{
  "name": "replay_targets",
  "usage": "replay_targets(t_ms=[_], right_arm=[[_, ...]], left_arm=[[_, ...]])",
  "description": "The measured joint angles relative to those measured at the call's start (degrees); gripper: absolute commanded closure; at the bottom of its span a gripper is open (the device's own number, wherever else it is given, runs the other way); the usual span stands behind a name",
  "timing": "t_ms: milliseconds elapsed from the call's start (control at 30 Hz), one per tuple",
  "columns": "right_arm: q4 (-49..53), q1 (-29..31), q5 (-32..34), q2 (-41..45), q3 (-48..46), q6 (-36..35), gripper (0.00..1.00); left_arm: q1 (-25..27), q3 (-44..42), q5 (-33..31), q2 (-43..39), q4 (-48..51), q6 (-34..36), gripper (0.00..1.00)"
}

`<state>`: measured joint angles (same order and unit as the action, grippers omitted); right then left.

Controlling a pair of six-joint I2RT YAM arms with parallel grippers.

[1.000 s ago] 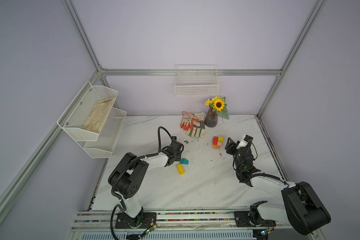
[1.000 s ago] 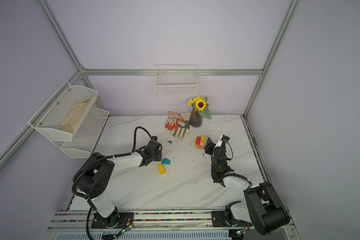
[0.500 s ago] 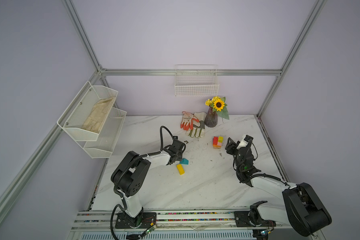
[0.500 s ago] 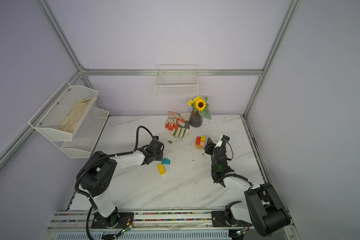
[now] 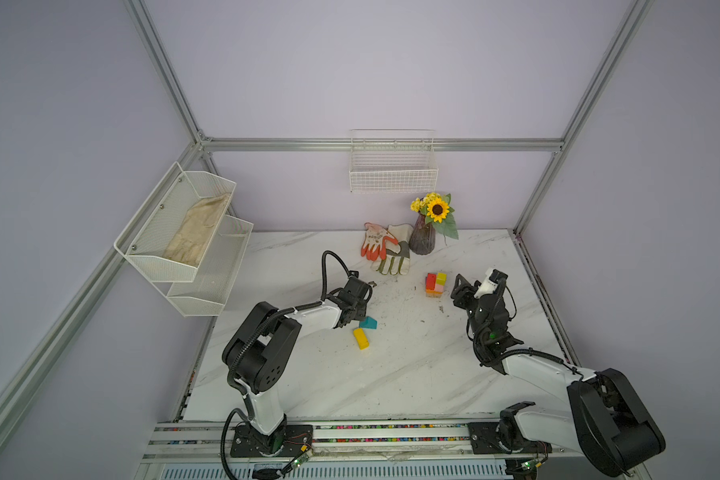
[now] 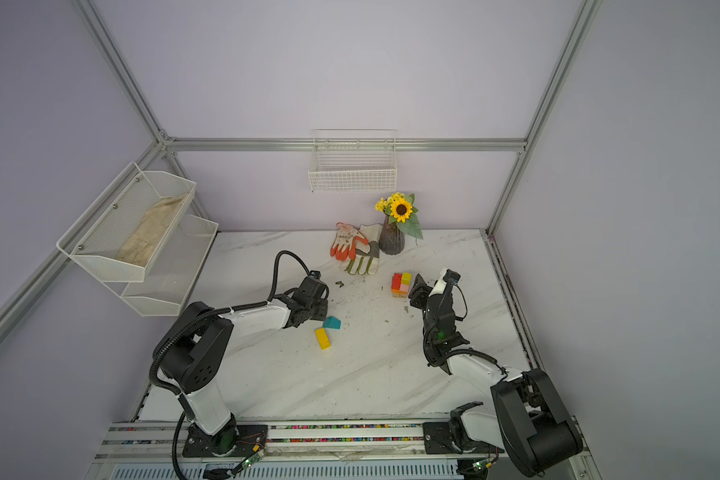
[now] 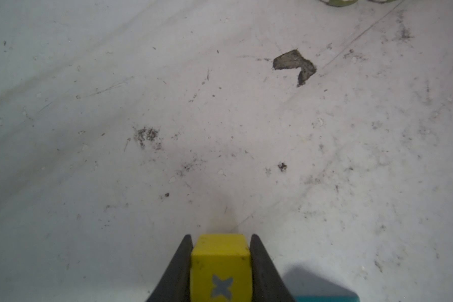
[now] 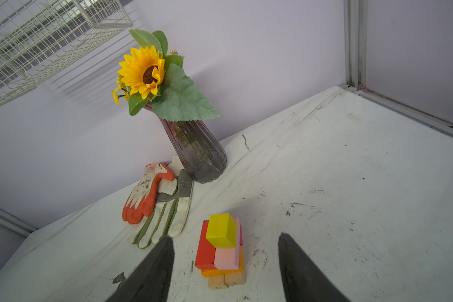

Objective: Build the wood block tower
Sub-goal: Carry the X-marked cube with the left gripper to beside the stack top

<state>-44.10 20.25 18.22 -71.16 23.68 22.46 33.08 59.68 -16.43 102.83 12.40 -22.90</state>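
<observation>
now that left gripper (image 7: pixel 221 238) is newly clamped on a yellow block (image 7: pixel 221 264), lift to the tower (image 8: pixel 221 251) is next; right gripper (image 5: pixel 459 291) idles nearby, jaws apart

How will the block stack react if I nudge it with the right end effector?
Probably tippy: the stack rests on two small tan blocks. The yellow cube on top merely rests there, so it would likely fall first. Smooth painted faces may slide easily.
</observation>
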Motion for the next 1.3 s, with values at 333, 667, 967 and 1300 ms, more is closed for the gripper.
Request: replay_targets(t_ms=[333, 667, 967, 1300], right_arm=[[-0.24, -1.7, -3.21, -1.2, 6.62, -0.76, 0.39], [-1.07, -5.51, -5.86, -4.09, 8.79, -3.65, 0.39], [-3.39, -6.1, -5.92, -5.49, 9.31, -5.01, 0.38], [-6.84, -6.1, -5.14, -7.61, 9.75, -5.86, 0.38]], left_arm=[[0.0, 10.01, 12.33, -2.12, -6.16, 14.36, 1.0], [0.11, 33.66, 37.16, 11.52, -9.88, 44.11, 1.0], [0.11, 52.61, 47.98, 29.57, 6.1, 64.02, 1.0], [0.11, 73.35, 52.28, 43.17, 15.8, 69.37, 1.0]])
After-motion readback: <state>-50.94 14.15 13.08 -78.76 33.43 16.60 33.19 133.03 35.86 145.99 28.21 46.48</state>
